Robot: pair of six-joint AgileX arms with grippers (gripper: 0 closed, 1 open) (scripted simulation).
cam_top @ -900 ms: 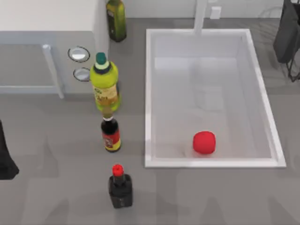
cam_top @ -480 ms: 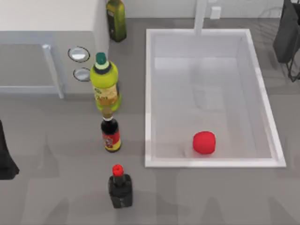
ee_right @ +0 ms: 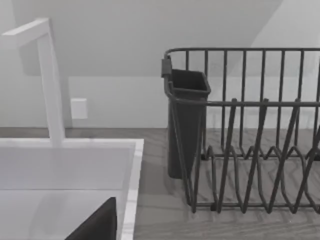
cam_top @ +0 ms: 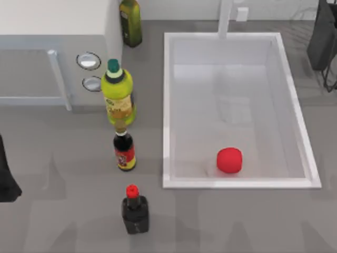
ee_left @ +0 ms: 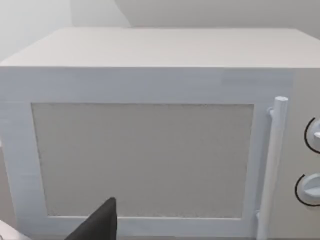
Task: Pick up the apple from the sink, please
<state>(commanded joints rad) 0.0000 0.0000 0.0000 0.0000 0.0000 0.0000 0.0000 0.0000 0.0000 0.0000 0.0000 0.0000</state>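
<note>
— Nothing has moved since a moment ago; the apple sits lower middle in the sink.
— We can't tell our fingers' state. It's rounded, so a pinch off-centre could roll it away.

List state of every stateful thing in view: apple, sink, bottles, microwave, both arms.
apple: resting on the sink floor, near the front wall, not gripped
sink: holds just the apple
yellow-green bottle: capped
dark red-label bottle: on the counter
red-capped dark bottle: capped
olive bottle: beside the microwave
microwave: door shut
left arm: parked at table's left edge
right arm: parked at far right
</note>
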